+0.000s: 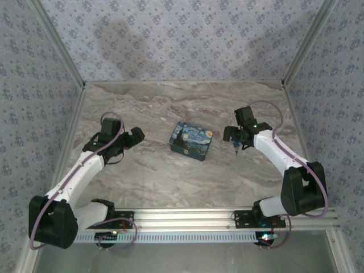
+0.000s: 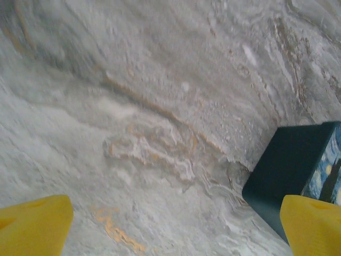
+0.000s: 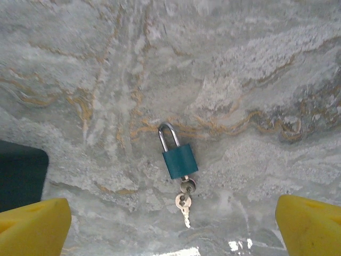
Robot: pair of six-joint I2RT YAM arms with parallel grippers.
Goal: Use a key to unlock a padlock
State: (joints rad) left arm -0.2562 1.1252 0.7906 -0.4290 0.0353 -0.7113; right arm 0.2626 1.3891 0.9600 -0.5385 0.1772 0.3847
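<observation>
The padlock (image 3: 180, 161), a small teal lock with a silver shackle, lies flat on the marble table. Both legs of the shackle reach its body. A key (image 3: 187, 185) sits in the bottom of the lock, and a second key (image 3: 183, 207) hangs from it on the table. My right gripper (image 3: 171, 230) hovers just short of the keys, open, its yellow fingertips (image 3: 33, 226) wide apart with nothing between them. My left gripper (image 2: 173, 226) is open too over bare table, with empty space between its yellow fingertips (image 2: 33, 224). In the top view the left gripper (image 1: 135, 136) and right gripper (image 1: 233, 136) flank the box.
A blue box with a yellow-swirled night-sky print (image 1: 191, 140) stands mid-table between the arms; its dark side (image 2: 290, 170) is close to my left gripper's right finger, and a corner (image 3: 20, 173) shows at the right wrist view's left. Patterned walls enclose the table (image 1: 170, 176).
</observation>
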